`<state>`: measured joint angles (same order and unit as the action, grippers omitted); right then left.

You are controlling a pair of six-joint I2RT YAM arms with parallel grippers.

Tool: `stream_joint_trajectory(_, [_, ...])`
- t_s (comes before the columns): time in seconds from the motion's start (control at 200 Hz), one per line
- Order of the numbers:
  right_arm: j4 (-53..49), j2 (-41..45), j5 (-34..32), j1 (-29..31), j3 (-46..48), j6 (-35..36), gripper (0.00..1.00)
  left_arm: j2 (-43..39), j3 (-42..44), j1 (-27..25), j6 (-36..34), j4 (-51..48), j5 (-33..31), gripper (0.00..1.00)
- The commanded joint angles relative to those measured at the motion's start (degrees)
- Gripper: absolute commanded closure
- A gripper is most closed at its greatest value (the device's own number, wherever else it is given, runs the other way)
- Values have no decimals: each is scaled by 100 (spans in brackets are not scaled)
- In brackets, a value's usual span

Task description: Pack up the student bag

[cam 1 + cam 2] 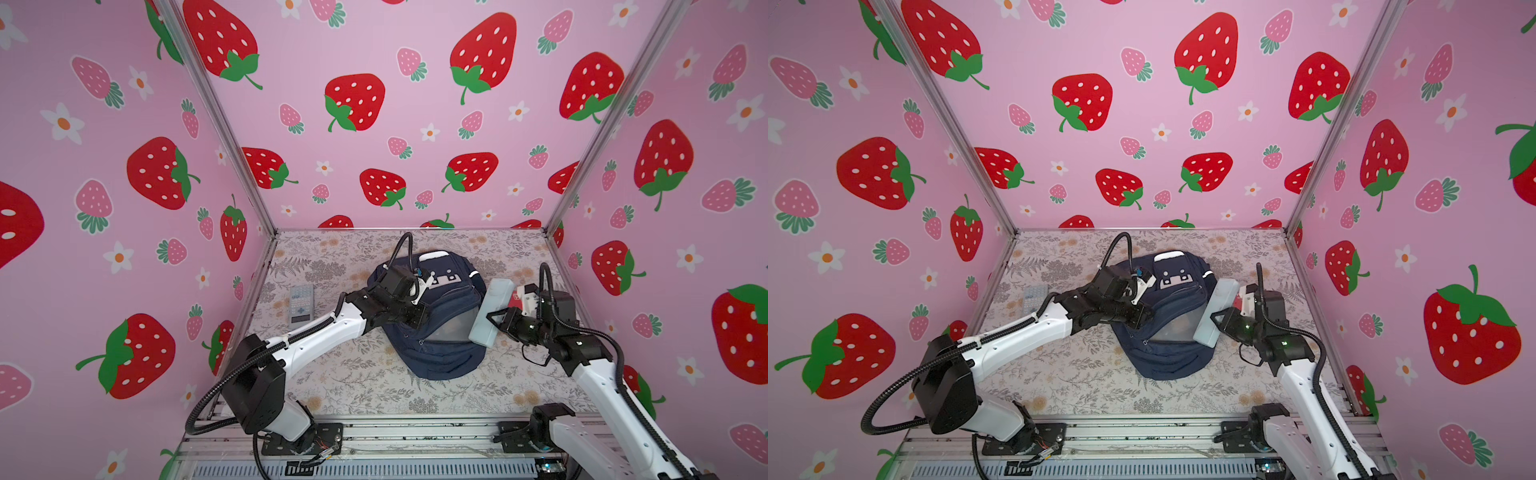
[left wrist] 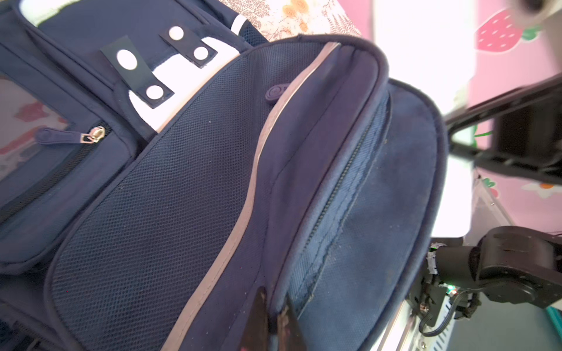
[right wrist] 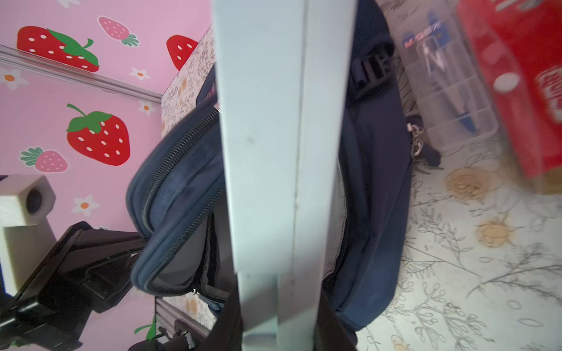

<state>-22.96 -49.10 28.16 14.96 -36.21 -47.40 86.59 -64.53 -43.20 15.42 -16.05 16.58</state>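
Two claws: left claw [image 2: 273,301] pinches bag [image 1: 440,361] flap, holding mouth open; right claw [image 1: 495,319] clamps case [image 1: 494,295], long axis along bag's right side, over mouth.

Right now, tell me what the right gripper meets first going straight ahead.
The backpack. The right gripper, shut on a pale case, points at its unzipped side; the case would likely touch first, though depth is unclear.

Nothing reads clearly: lettering on the clear pen case [image 3: 447,82] and white print on the red box [image 3: 523,76] are blurred, the calculator [image 1: 301,303] keys too small, the embossed tab on the student bag [image 2: 182,182] unclear.
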Motion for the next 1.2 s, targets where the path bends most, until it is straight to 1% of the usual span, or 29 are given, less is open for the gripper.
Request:
stream_joint_trajectory(0.0, [1451, -171, 523, 327, 184, -767, 77, -351, 132, 78, 314, 982, 396, 100])
stream_joint_trajectory(0.175, [2395, -792, 290, 976, 354, -1270, 77, -587, 449, 253, 431, 1491, 695, 100])
stream_joint_trajectory(0.33, [3663, -1272, 276, 1368, 619, -1885, 76, -653, 626, 441, 474, 1747, 1162, 100])
stream_joint_trajectory(0.44, [4174, -1766, 210, 1590, 442, -2011, 77, -635, 684, 478, 387, 1755, 1443, 100])
stream_joint_trajectory(0.54, [4619, -2167, 244, 1642, 272, -2148, 77, -656, 759, 496, 288, 1788, 1659, 100])
stream_joint_trajectory(0.61, [4778, -2425, 168, 1691, 181, -2202, 75, -685, 814, 530, 258, 1809, 1771, 100])
stream_joint_trajectory(0.725, [4877, -3014, 127, 1956, -114, -2101, 74, -740, 942, 629, 344, 1982, 1938, 100])
stream_joint_trajectory(0.815, [5182, -3383, 17, 2140, -220, -2169, 69, -768, 998, 685, 392, 1989, 2025, 100])
stream_joint_trajectory(0.855, [5296, -3537, -16, 2192, -257, -2211, 62, -794, 1057, 704, 427, 2045, 2043, 100])
stream_joint_trajectory(0.865, [5307, -3576, -20, 2205, -278, -2212, 59, -804, 1068, 711, 420, 2049, 2036, 100])
stream_joint_trajectory(0.905, [5269, -3707, -30, 2245, -358, -2153, 50, -848, 1121, 732, 438, 2049, 1988, 100])
stream_joint_trajectory(0.935, [5150, -3761, -85, 2271, -402, -2055, 49, -885, 1155, 764, 439, 2037, 1943, 100])
stream_joint_trajectory(0.94, [5121, -3763, -102, 2273, -412, -2033, 47, -887, 1159, 771, 437, 2028, 1936, 100])
stream_joint_trajectory(0.97, [4700, -3723, -300, 2278, -464, -1873, 43, -921, 1178, 815, 438, 1989, 1889, 100])
stream_joint_trajectory(1.025, [3613, -3513, -921, 2263, -577, -1533, 37, -955, 1198, 941, 442, 1888, 1840, 100])
stream_joint_trajectory(1.075, [2908, -3262, -1315, 2148, -571, -1247, 35, -976, 1236, 1074, 490, 1849, 1857, 100])
stream_joint_trajectory(1.196, [2041, -2424, -1731, 1681, -206, -1004, 32, -1037, 1321, 1294, 545, 1742, 1828, 100])
